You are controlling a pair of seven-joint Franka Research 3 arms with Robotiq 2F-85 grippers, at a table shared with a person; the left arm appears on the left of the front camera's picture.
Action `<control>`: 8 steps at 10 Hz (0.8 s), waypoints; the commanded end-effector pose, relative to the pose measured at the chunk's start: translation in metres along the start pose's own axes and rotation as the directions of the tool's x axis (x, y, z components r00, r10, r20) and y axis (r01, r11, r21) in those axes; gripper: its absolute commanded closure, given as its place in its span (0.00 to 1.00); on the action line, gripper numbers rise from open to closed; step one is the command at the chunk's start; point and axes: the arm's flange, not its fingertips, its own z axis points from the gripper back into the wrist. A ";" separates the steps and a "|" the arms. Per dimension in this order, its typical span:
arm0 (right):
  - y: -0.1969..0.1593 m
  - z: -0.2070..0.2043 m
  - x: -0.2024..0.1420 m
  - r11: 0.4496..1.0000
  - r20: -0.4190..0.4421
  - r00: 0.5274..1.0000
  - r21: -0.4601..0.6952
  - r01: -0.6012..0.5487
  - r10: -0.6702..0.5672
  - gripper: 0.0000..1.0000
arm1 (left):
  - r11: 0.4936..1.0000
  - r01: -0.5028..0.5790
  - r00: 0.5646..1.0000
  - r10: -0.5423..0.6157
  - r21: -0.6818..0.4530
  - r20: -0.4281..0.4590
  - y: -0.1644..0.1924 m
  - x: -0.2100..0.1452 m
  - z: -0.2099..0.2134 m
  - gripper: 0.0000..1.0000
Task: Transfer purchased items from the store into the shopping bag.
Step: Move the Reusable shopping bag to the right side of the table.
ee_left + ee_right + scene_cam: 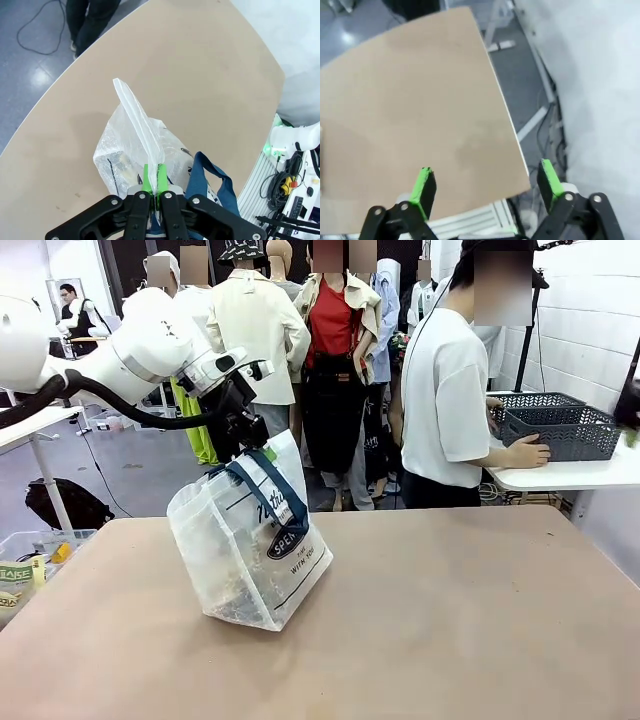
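The left gripper is clamped on the top edge of the shopping bag, which stands tilted near the table's left edge, contents blurry, perhaps pale goods. The right gripper hangs wide apart, holding nothing.

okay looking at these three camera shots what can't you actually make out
- Contents of the shopping bag: front and left wrist views, blurred by translucent plastic.
- What the person's hand does at the grey basket: front view, too far.
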 end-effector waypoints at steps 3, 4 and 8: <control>-0.031 -0.075 -0.047 0.964 -0.041 0.984 0.198 0.176 -0.172 0.00 | 1.000 0.021 1.000 -0.021 0.006 0.013 -0.003 -0.006 -0.008 1.00; -0.025 -0.085 -0.042 0.957 -0.036 0.986 0.238 0.165 -0.161 0.00 | 0.999 0.024 0.999 -0.025 0.021 0.029 -0.001 -0.004 -0.010 1.00; -0.044 -0.053 -0.035 0.976 -0.068 0.982 0.121 0.183 -0.175 0.00 | 0.968 -0.065 0.990 0.033 0.241 0.134 0.018 -0.009 0.040 1.00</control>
